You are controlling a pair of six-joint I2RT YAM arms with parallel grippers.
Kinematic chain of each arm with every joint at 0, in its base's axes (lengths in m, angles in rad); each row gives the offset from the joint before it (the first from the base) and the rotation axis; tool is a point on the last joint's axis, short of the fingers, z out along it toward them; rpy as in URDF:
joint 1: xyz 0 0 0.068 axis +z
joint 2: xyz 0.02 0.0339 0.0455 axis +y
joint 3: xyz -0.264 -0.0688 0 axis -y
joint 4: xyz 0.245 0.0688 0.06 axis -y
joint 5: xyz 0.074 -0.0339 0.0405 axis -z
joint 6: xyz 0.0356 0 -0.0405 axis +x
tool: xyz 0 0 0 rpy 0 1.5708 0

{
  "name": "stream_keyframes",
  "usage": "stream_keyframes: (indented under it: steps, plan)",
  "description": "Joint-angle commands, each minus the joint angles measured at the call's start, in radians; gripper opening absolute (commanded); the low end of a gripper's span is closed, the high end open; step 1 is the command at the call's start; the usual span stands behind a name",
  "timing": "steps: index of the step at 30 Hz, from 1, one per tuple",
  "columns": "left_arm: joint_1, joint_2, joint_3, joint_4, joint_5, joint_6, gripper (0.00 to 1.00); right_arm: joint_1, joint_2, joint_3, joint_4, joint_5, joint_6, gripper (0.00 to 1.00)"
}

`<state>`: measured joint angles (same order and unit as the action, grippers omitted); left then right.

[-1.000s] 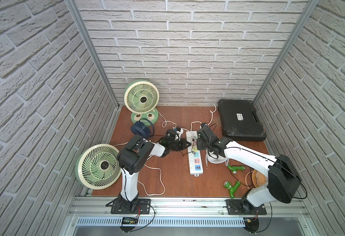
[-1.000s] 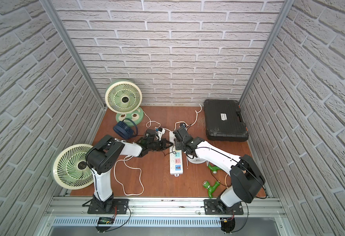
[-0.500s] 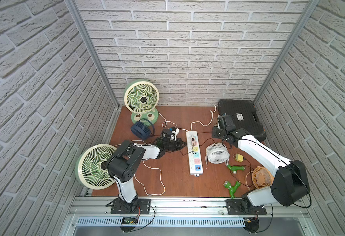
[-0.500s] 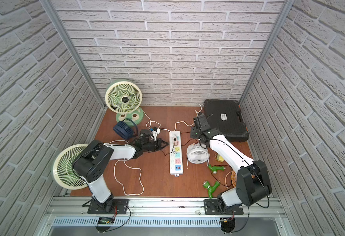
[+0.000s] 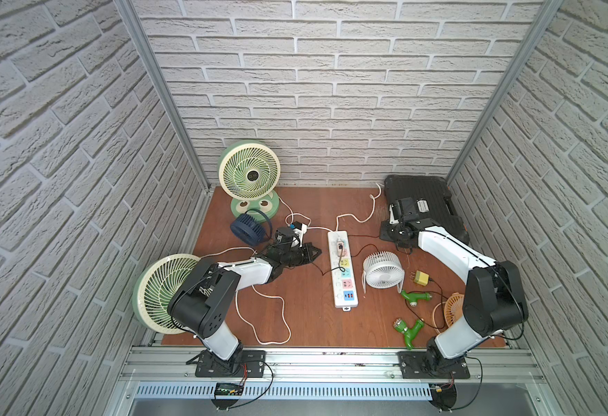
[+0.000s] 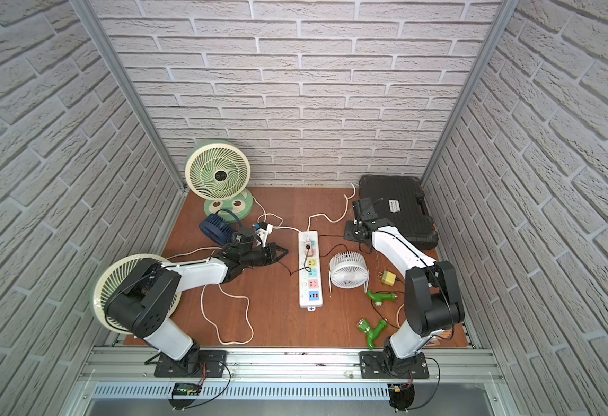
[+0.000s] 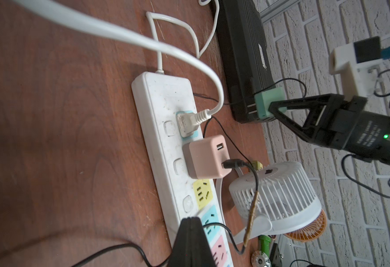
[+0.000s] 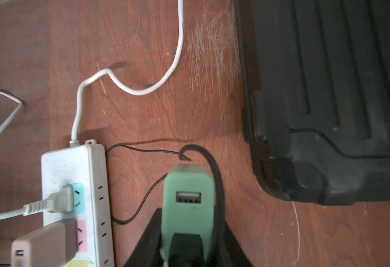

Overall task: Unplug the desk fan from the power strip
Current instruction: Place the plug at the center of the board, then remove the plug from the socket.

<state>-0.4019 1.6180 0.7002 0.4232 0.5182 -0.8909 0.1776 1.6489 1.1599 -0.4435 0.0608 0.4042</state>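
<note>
Power strip (image 5: 342, 273) is laid lengthwise mid-table, between the two arms. White plug (image 7: 187, 122) is seated in its end blue socket; pink adapter (image 7: 204, 157) is seated in the next, with a black cable attached. Right gripper (image 8: 189, 240) is clamped on a green adapter (image 8: 187, 203), held clear of the strip, between it and the black case (image 8: 327, 92). Left gripper (image 5: 313, 253) is fully closed with nothing held, tips just beside the strip

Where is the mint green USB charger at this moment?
The mint green USB charger is clamped in the right gripper, out of the power strip, between the strip's cord end and the black case in the right wrist view.
</note>
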Motion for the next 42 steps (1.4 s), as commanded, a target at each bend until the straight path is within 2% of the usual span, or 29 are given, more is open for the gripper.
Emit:
stream_keyframes:
  steps: [1, 12, 24, 32, 42]
  plan:
    - [0.011, -0.023, -0.019, 0.006, -0.006, 0.024, 0.00, 0.000, 0.024, 0.032, 0.006, -0.022, -0.019, 0.15]
    - [0.021, -0.014, -0.011, 0.010, 0.007, 0.021, 0.00, 0.002, 0.083, 0.045, -0.013, -0.014, -0.031, 0.31]
    - [0.020, 0.020, 0.011, 0.023, 0.030, 0.019, 0.00, 0.083, -0.041, 0.050, -0.074, 0.048, -0.036, 0.54]
    - [0.020, 0.091, 0.038, 0.117, 0.087, -0.019, 0.00, 0.218, -0.140, 0.026, -0.074, 0.052, -0.046, 0.54]
    - [0.017, 0.169, 0.061, 0.174, 0.101, -0.052, 0.00, 0.358, -0.111, -0.012, -0.045, 0.048, -0.012, 0.50]
